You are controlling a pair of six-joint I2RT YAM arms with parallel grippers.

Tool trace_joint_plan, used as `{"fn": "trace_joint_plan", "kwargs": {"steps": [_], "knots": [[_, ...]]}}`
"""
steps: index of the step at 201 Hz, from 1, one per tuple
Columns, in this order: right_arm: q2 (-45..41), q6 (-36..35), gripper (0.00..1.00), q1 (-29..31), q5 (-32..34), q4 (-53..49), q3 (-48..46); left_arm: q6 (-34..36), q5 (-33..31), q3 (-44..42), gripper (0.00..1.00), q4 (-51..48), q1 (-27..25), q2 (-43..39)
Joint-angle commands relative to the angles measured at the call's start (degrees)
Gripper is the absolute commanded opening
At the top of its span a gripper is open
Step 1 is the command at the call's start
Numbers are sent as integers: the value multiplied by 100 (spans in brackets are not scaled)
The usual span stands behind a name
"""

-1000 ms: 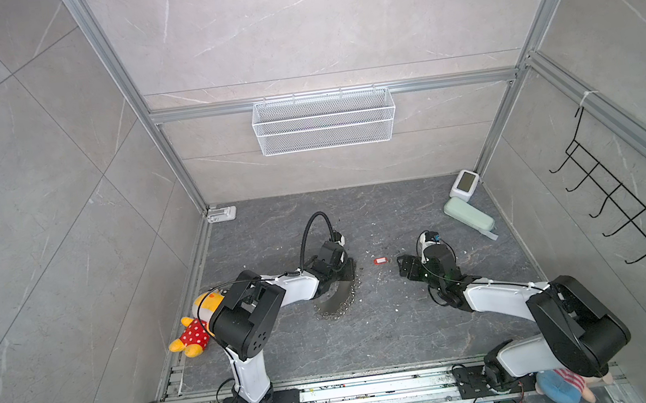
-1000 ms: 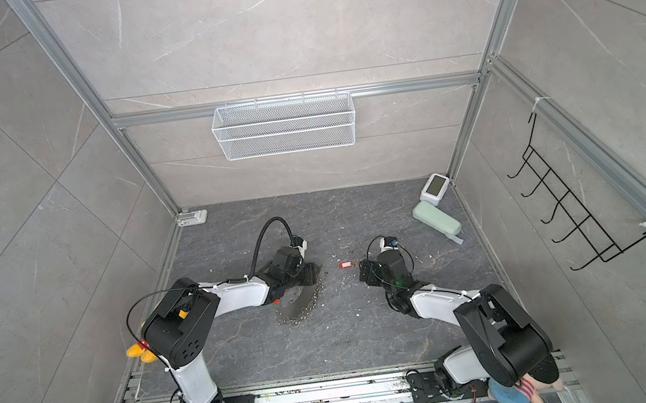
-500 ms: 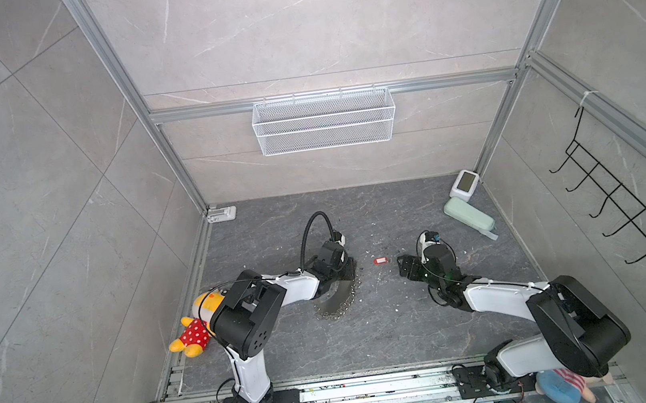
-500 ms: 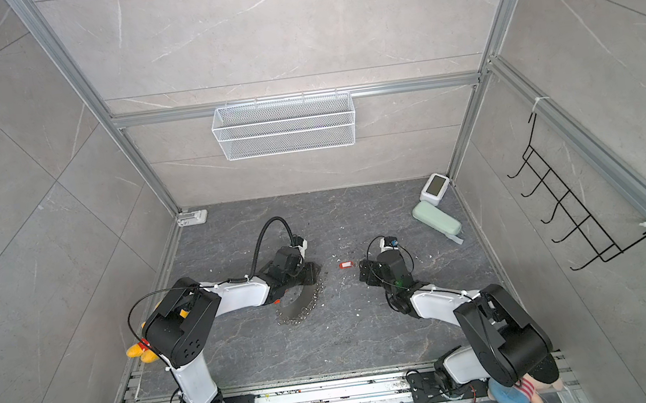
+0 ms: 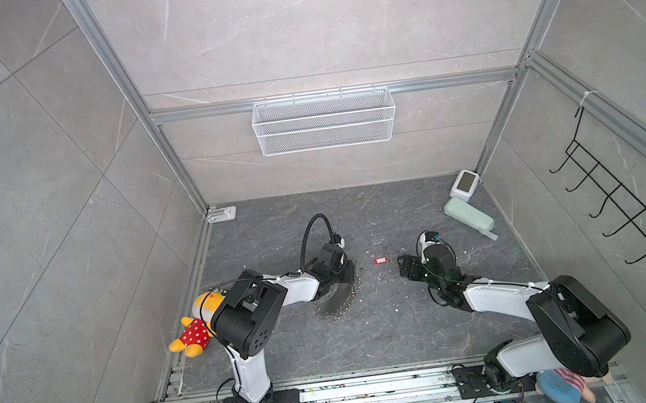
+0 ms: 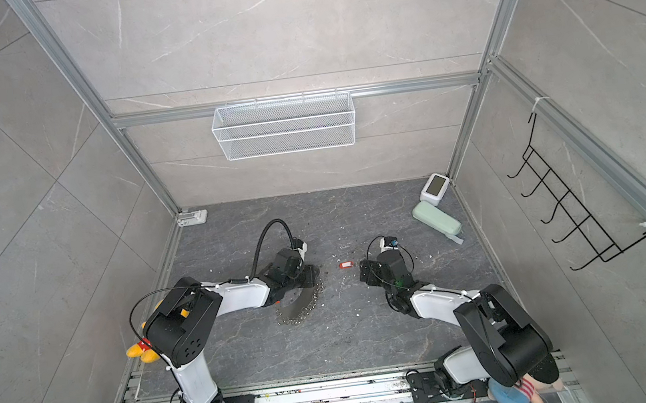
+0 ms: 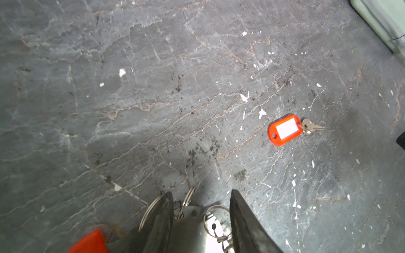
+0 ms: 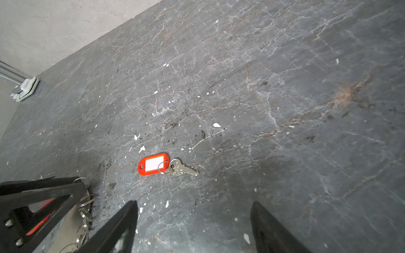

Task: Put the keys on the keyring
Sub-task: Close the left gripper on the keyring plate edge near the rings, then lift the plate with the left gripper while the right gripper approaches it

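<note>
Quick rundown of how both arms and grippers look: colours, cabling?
Both arms match: white link shells, black joint housings. The left arm carries a thick black corrugated hose looping off its wrist; the right arm has thin black cables and a small blue connector at the wrist. The left gripper and right gripper have plain black fingers tapering to points.

Keys (image 6: 345,265) between left hand (image 6: 310,276) and right hand (image 6: 364,271); keyring (image 6: 300,310) seemingly under left hand
</note>
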Motion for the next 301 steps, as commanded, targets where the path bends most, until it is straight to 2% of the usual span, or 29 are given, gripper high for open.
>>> {"fn": "trace_joint_plan", "kwargs": {"steps": [1,16,24,56,77,91,126,148,171,200,224,236,255,267,301], "knots": [[-93,-39,81,33,-9,102,53,-23,10,-73,42,132,17,66],[-92,-39,81,32,-9,98,50,-23,35,-89,39,141,20,64],[-92,-39,81,36,-8,102,47,-9,70,-86,34,150,15,72],[-107,-39,81,34,6,103,47,-4,92,-69,29,106,20,108],[-119,-48,81,32,9,101,36,35,115,-61,20,83,20,134],[-119,-48,81,32,9,104,48,127,192,-78,0,141,19,138],[-204,-147,80,29,131,5,74,536,345,-318,0,457,19,-45],[-333,-196,79,34,298,-133,83,962,386,-532,0,635,12,-483],[-457,-240,77,31,96,-413,244,1422,477,-584,0,552,11,-986],[-637,-61,75,27,-118,-1445,813,2066,1126,-476,0,59,16,-1524],[-669,131,72,32,-281,-2098,1316,2514,1614,-715,0,177,12,-1984],[-530,54,70,31,-657,-2296,1640,2658,1759,-848,0,302,18,-2211],[-261,-213,71,32,-1758,-2348,2077,2882,2102,-864,0,186,15,-2516],[-236,-344,71,31,-2405,-2019,2077,3038,2283,-839,0,85,30,-2684],[-255,-553,58,32,-3426,-1145,1934,3123,3117,-628,0,-279,216,-3071]]}}
